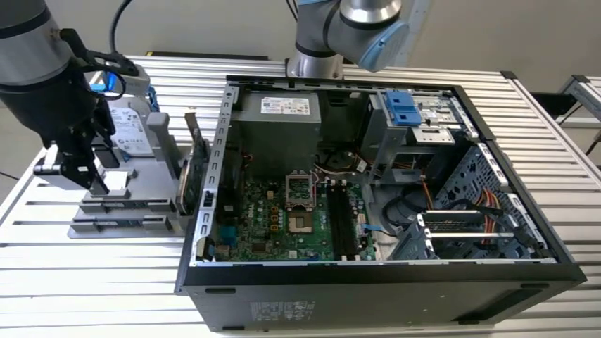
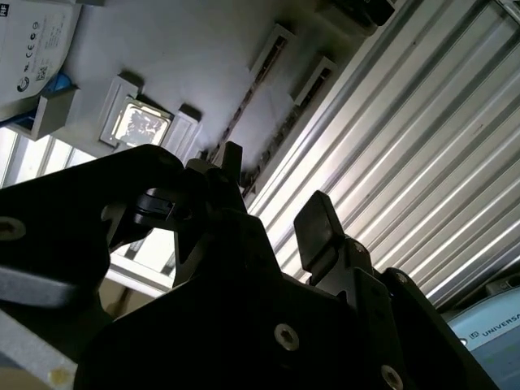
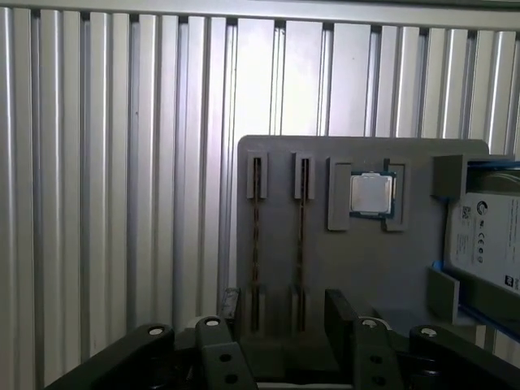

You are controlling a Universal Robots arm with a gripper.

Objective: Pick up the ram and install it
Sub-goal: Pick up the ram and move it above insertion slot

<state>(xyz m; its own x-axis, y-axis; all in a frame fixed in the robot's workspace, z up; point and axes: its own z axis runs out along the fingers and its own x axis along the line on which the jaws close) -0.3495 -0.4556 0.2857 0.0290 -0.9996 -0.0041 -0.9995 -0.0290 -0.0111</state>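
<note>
Two ram sticks stand edge-on in the slots of a grey holder (image 3: 366, 268): one ram (image 3: 257, 244) and a second ram (image 3: 304, 244) beside it. In the second wrist view they show as thin brown lines (image 2: 244, 106). My gripper (image 3: 284, 313) hovers above the near end of these slots, open, with nothing between its black fingers (image 2: 317, 231). In the exterior view the gripper (image 1: 86, 184) hangs over the holder (image 1: 122, 218), at the exterior view's left of the open computer case (image 1: 376, 278). Long black memory slots (image 1: 340, 222) lie on the green motherboard.
A processor chip (image 3: 372, 193) and a silver hard drive with a blue bracket (image 3: 487, 236) also sit in the holder. A green expansion card (image 1: 193, 169) stands between the holder and the case wall. Everything rests on a ribbed metal table (image 1: 84, 282).
</note>
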